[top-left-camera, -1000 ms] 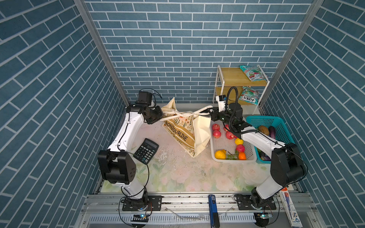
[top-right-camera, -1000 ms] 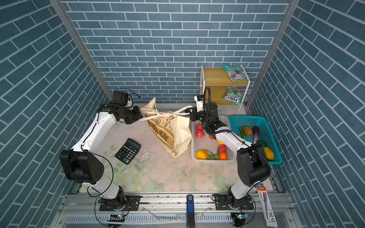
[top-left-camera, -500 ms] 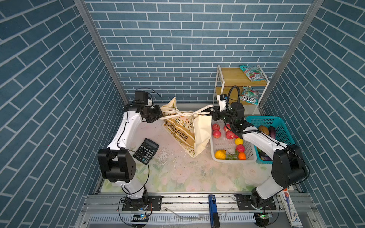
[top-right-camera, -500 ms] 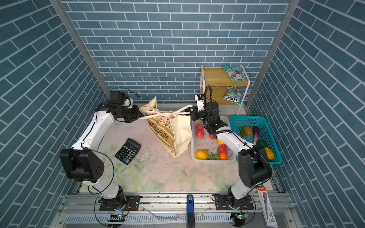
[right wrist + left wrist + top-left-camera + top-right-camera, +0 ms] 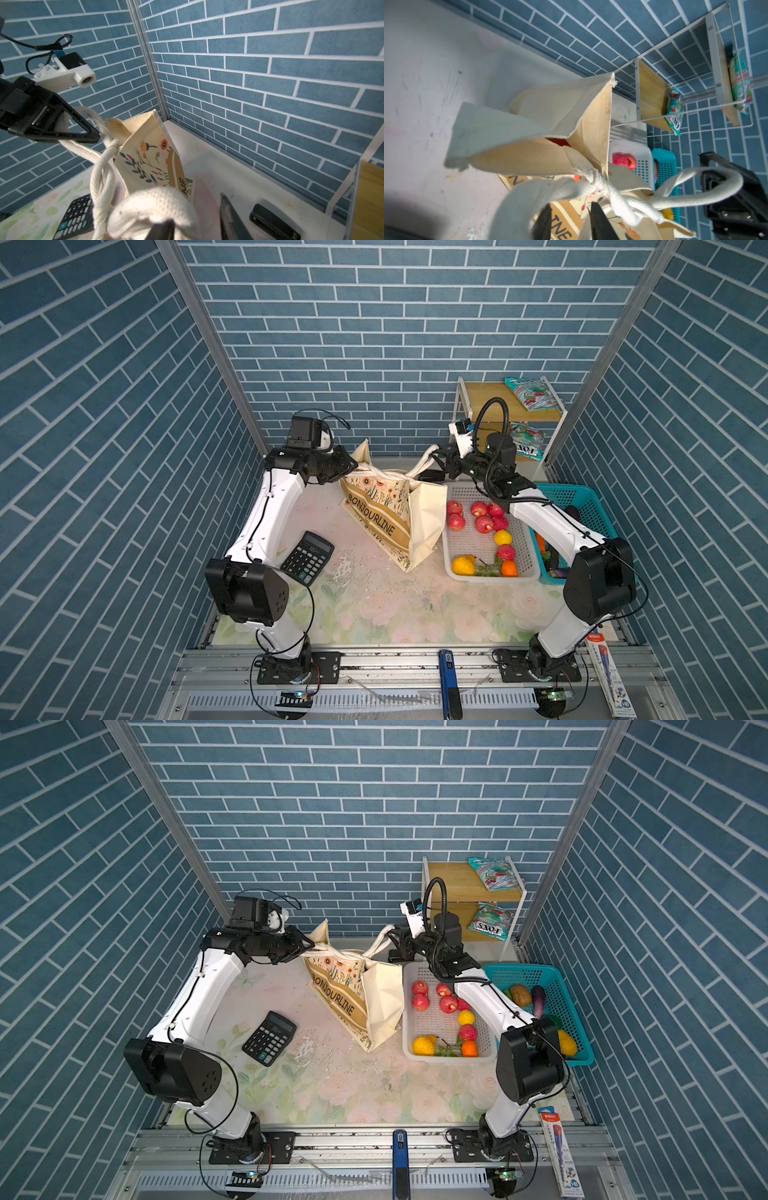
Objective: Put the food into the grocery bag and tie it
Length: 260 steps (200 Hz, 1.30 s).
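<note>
The cream grocery bag (image 5: 386, 514) (image 5: 349, 998) stands at the back of the table, its rope handles tied in a knot (image 5: 604, 187) over its mouth. A red piece of food (image 5: 558, 142) shows inside it. My left gripper (image 5: 349, 466) (image 5: 570, 218) is open at the bag's left, a handle loop draped over one finger (image 5: 544, 222). My right gripper (image 5: 432, 466) (image 5: 195, 226) is open at the bag's right, and the other loop (image 5: 153, 207) rests on one of its fingers. More fruit (image 5: 482, 522) lies in the white basket.
The white basket (image 5: 490, 578) and a teal basket (image 5: 582, 489) sit right of the bag. Snack packets (image 5: 532, 393) lie on the wooden shelf (image 5: 486, 406) at the back right. A calculator (image 5: 307, 558) lies left of the bag, a black stapler (image 5: 274, 222) behind it.
Both grippers, shut on the rope handles and pulling them apart before, now have their jaws parted. The loops hang slack on the fingers and the knot stays.
</note>
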Available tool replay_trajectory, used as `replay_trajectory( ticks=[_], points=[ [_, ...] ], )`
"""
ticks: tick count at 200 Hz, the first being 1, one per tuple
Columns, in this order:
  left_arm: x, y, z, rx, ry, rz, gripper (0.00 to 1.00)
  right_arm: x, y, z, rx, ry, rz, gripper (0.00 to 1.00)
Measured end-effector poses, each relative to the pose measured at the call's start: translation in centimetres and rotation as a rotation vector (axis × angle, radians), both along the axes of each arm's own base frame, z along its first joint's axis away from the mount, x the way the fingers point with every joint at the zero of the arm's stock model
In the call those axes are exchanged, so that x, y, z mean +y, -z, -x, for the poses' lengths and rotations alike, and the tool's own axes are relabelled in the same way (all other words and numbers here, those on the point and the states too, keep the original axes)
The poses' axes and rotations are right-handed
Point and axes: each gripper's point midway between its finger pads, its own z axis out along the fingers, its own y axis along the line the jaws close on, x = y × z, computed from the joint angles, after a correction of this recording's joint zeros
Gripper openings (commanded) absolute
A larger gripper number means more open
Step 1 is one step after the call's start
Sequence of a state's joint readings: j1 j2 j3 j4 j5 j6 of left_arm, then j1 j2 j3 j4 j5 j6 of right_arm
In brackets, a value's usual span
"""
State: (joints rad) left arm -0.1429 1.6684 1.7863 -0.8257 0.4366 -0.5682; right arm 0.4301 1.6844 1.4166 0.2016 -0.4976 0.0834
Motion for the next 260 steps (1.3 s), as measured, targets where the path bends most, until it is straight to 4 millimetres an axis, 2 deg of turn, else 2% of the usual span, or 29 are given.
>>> replay_trajectory(
  ticks=[9,18,56,78,95,147,174,197,232,245,260],
  points=[
    [0.2,0.2,0.2,0.012,-0.006,-0.017,0.56,-0.1,0.4,0.0,0.01,0.001,0.013,0.52],
    [0.5,0.5,0.4,0.032,-0.023,-0.024,0.67,-0.1,0.8,0.1,0.019,0.001,0.028,0.56],
    [1.8,1.6,1.3,0.085,-0.065,-0.094,0.99,-0.9,1.8,1.1,0.037,0.017,0.08,0.75],
    [2.7,1.8,1.9,0.104,-0.098,-0.128,1.0,-1.7,1.8,2.0,0.028,0.027,0.105,0.85],
    [3.4,1.1,2.4,0.09,-0.125,-0.152,1.0,-2.2,1.5,2.8,0.015,0.032,0.12,0.89],
    [5.7,-2.7,5.2,-0.043,-0.219,-0.177,1.0,-4.7,0.4,5.5,-0.016,0.07,0.147,0.91],
    [6.9,-4.1,6.5,-0.144,-0.272,-0.189,1.0,-7.4,-0.2,6.4,-0.034,0.137,0.145,0.9],
    [8.7,-4.8,7.5,-0.224,-0.352,-0.238,1.0,-10.9,-0.1,6.6,-0.042,0.248,0.125,0.88],
    [12.3,-3.5,9.3,-0.324,-0.477,-0.38,0.97,-16.1,2.3,6.8,-0.005,0.445,0.095,0.85],
    [13.5,-2.1,9.8,-0.347,-0.514,-0.442,0.98,-17.6,3.7,6.7,0.021,0.51,0.086,0.84],
    [14.7,0.5,10.2,-0.342,-0.548,-0.519,0.99,-19.1,5.8,6.7,0.05,0.594,0.082,0.84]
  ],
)
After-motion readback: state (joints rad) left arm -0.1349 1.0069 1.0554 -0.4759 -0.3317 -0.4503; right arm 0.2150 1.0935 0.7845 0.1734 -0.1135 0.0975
